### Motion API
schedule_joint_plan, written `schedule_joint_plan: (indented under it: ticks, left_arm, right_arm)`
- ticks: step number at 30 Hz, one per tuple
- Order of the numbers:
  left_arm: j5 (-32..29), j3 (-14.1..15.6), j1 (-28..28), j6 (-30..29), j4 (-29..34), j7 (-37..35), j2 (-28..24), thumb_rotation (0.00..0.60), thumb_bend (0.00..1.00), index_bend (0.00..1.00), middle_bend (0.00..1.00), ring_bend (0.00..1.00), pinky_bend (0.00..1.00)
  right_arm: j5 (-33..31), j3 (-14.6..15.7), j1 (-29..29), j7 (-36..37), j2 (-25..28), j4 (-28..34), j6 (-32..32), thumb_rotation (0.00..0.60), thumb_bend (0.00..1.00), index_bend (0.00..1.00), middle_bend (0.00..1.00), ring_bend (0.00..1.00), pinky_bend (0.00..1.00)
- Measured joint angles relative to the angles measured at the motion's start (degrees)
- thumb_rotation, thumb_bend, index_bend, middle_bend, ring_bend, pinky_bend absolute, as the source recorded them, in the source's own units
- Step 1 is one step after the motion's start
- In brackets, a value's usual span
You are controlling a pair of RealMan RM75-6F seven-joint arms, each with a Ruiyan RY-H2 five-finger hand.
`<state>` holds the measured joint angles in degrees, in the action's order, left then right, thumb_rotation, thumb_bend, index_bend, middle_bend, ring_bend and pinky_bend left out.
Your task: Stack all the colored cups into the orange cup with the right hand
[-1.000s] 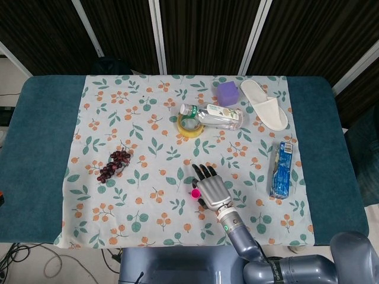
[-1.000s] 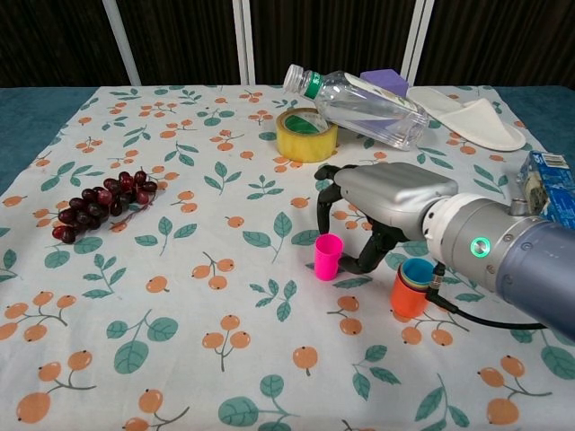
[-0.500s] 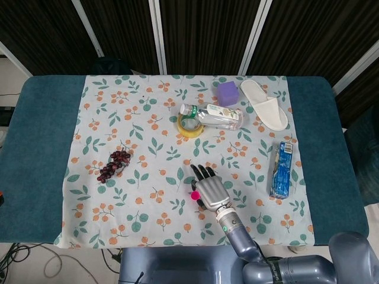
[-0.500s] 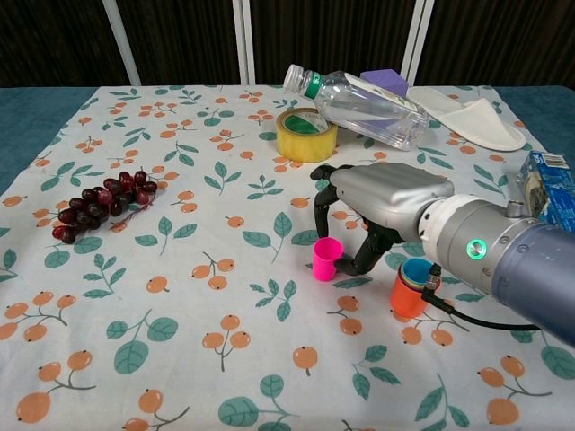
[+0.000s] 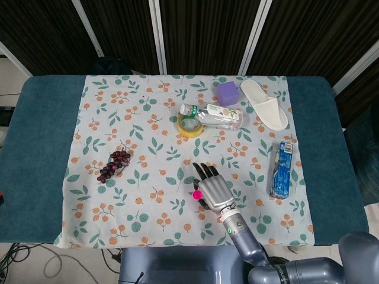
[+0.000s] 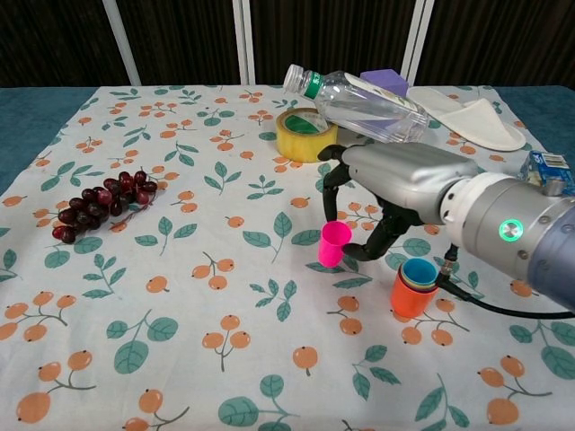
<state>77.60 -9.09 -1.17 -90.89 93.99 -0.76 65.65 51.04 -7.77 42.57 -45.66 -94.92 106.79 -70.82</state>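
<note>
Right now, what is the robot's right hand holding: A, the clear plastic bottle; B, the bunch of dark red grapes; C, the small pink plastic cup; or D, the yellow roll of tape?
C: in the chest view the right hand pinches the small pink plastic cup, which sits tilted and raised off the floral cloth, left of the orange cup.

Glossy plastic pink cup [image 6: 333,242], cloth tablecloth [image 6: 180,296]
</note>
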Motion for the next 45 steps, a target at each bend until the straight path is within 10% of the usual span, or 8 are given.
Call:
schedule_joint_plan:
  ticks: [18,41,45]
  left_arm:
    - [0.5,0.4,-0.2,0.1,0.1,1.4,0.4,0.6,0.76,0.15,0.01,0.0,0.0]
    - [0.5,0.4,-0.3,0.1,0.1,1.4,0.5,0.6,0.76,0.15,0.01,0.0,0.0]
    - [0.5,0.3,-0.3,0.0,0.1,1.3,0.4,0.6,0.76,0.15,0.01,0.0,0.0]
  right_arm:
    - [8.3,7.9,-8.5,2.1,14.7,13.9,-7.1,0.6,0.39,0.5,0.0,0.03,0.14]
    - [10.0,8.2,-11.1,4.5,12.2,9.9,-4.5,0.6,0.39,0.5,0.0,0.03,0.14]
    - [9.3,8.1,-11.0,4.2,11.5,9.0,-3.6,0.6,0.39,0.27,0.0,0.03,0.14]
